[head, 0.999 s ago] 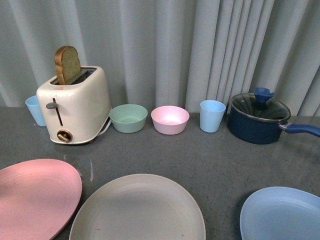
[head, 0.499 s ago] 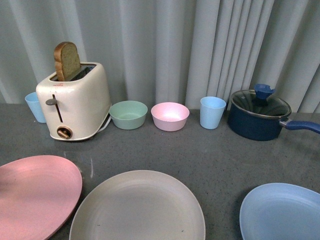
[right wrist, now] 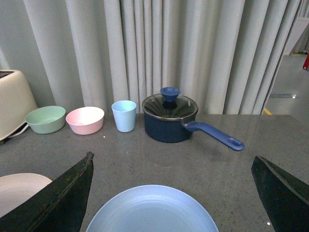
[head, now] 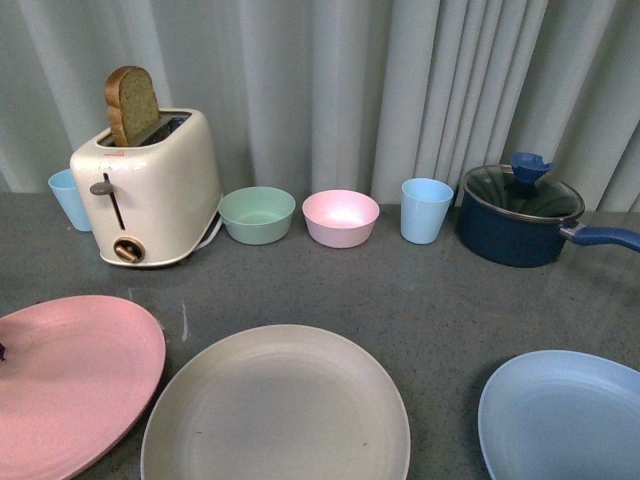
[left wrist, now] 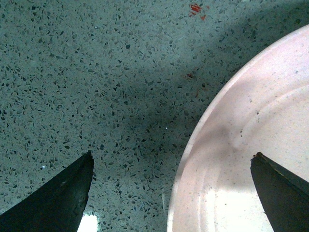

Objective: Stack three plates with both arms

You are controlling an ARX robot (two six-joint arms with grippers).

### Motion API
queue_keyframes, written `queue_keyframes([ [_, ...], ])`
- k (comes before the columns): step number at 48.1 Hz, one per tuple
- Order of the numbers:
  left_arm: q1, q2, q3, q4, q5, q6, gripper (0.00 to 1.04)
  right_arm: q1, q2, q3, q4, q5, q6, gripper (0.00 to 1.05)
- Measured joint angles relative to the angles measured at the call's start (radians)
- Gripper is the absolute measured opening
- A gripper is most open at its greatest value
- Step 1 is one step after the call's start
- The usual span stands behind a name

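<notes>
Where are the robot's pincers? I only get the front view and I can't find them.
Observer: The left pincer is at the rim of the pink plate, with one finger above it and the other above the table.
Operator: And the right one?
Observer: The right pincer is spread wide, and the blue plate lies just ahead of it.
Operator: Are they holding anything?
Observer: No. Both are open, and nothing sits between the fingers of either one.
</notes>
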Motion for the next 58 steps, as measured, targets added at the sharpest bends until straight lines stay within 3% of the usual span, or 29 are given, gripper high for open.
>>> queue_keyframes([
  [15, 0.003, 0.011, 0.023, -0.061, 0.018, -0.004, 0.98, 0.0, 0.0, 0.0, 0.0, 0.0, 0.0, 0.97],
  [26, 0.006, 0.013, 0.025, -0.08, 0.025, -0.004, 0.68, 0.0, 0.0, 0.0, 0.0, 0.0, 0.0, 0.97],
  [37, 0.01, 0.013, 0.025, -0.091, 0.026, -0.004, 0.19, 0.0, 0.0, 0.0, 0.0, 0.0, 0.0, 0.97],
  [42, 0.013, 0.006, 0.025, -0.101, 0.053, -0.007, 0.06, 0.0, 0.0, 0.0, 0.0, 0.0, 0.0, 0.97],
  [58, 0.084, -0.071, 0.081, -0.231, 0.139, -0.084, 0.03, 0.0, 0.0, 0.0, 0.0, 0.0, 0.0, 0.97],
])
